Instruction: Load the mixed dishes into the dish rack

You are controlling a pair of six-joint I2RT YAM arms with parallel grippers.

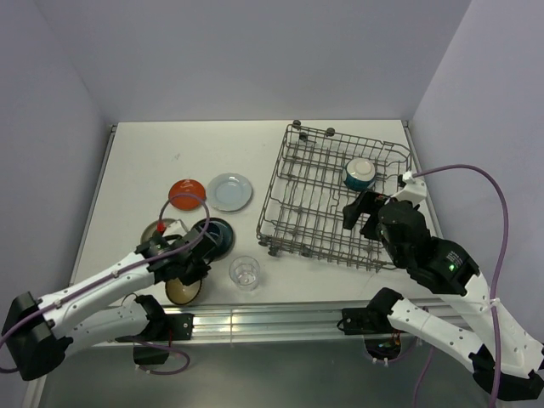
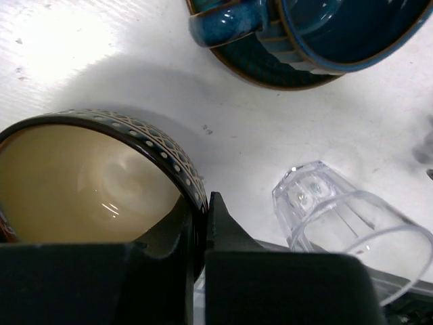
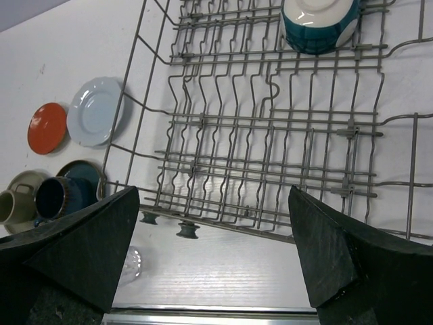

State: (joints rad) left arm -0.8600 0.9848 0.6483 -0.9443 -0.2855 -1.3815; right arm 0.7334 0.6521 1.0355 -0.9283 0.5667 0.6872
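Observation:
My left gripper is shut on the rim of the brown bowl, one finger inside its cream hollow and one outside. In the top view this bowl sits near the table's front edge under the left gripper. The clear glass cup stands just right of it; the left wrist view also shows the cup. My right gripper hangs open and empty over the front of the dish rack. A cream/teal bowl lies upside down in the rack.
On the table left of the rack lie a red-orange plate, a pale blue plate, a grey-beige plate and a dark teal plate with a dark blue mug on it. Walls close in on both sides.

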